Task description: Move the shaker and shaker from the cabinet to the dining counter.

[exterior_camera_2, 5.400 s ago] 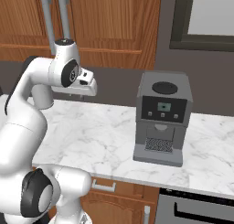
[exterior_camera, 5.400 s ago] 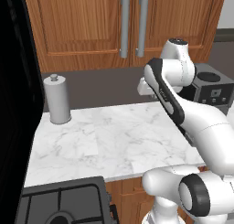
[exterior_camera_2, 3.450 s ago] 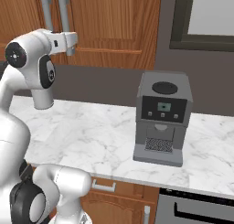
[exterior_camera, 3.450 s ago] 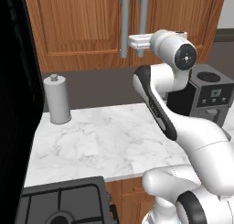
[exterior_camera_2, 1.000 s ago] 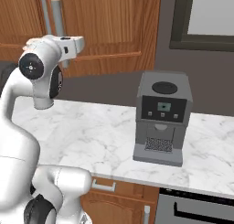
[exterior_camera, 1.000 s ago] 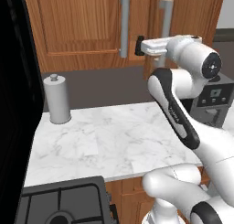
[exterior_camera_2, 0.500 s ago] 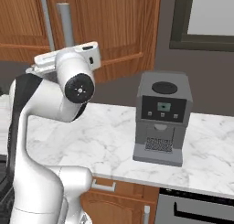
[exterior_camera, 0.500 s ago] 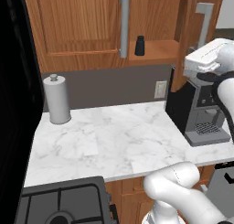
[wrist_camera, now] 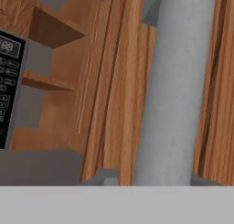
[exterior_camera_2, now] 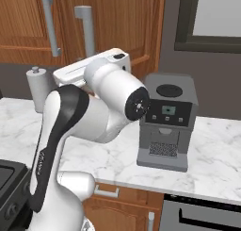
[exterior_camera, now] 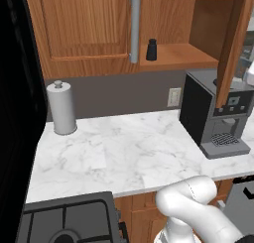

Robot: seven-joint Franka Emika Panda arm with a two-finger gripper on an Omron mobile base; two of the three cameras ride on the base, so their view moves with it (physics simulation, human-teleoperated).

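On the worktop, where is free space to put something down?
The worktop is bare between the grey cylinder at the back left and the coffee machine at the right. The stove takes the front left corner.

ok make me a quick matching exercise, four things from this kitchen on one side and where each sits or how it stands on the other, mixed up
Things:
1. black shaker
2. grey cylinder with a knob
3. coffee machine
4. right cabinet door

Places or states:
A. swung open
B. on the worktop, right side
C. on the cabinet's inner shelf
D. on the worktop, left, by the back wall

Pairs: 1-C, 2-D, 3-B, 4-A
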